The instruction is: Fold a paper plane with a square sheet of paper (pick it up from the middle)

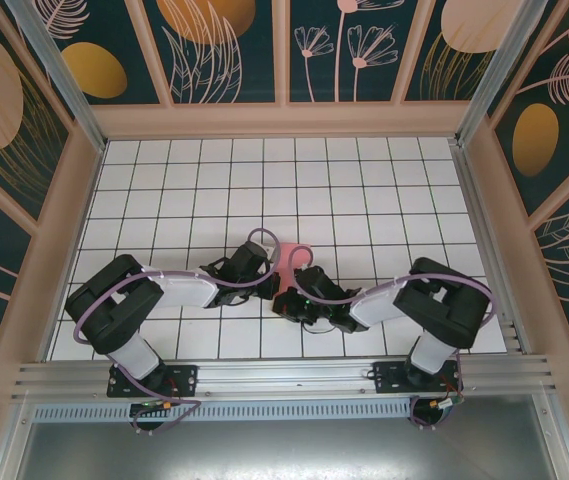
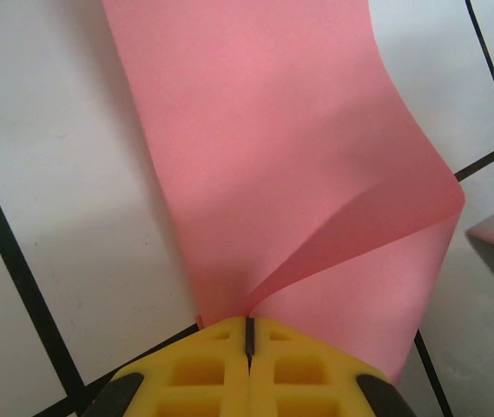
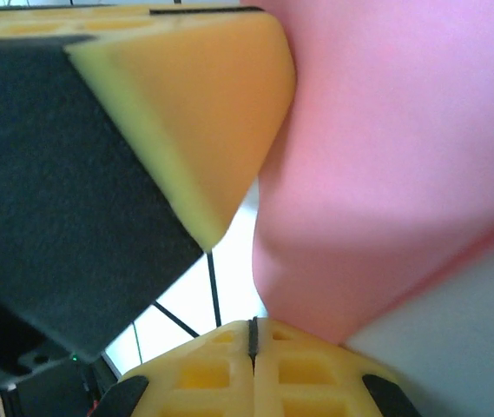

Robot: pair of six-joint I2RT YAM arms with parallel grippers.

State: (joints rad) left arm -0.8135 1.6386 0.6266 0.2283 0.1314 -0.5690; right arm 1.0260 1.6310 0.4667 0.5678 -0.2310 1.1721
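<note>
The square sheet of paper (image 2: 264, 156) is salmon pink and curls up off the white tiles, one flap folding over to the right. My left gripper (image 2: 249, 323) is shut on its near edge, and the paper fans out from between the yellow fingertips. From above, a small patch of the paper (image 1: 292, 250) shows between both wrists at mid table, with the left gripper (image 1: 269, 262) beside it. My right gripper (image 3: 252, 326) is shut with nothing in its seam. The paper (image 3: 403, 156) passes just behind its right finger. The left gripper's yellow finger (image 3: 203, 113) looms close at upper left.
The white gridded table (image 1: 264, 180) is boxed in by tan-framed walls (image 1: 279, 120) with dark patterned panels at the back and sides. A metal rail (image 1: 284, 375) runs along the near edge by the arm bases. Both grippers (image 1: 286, 283) crowd together at mid table.
</note>
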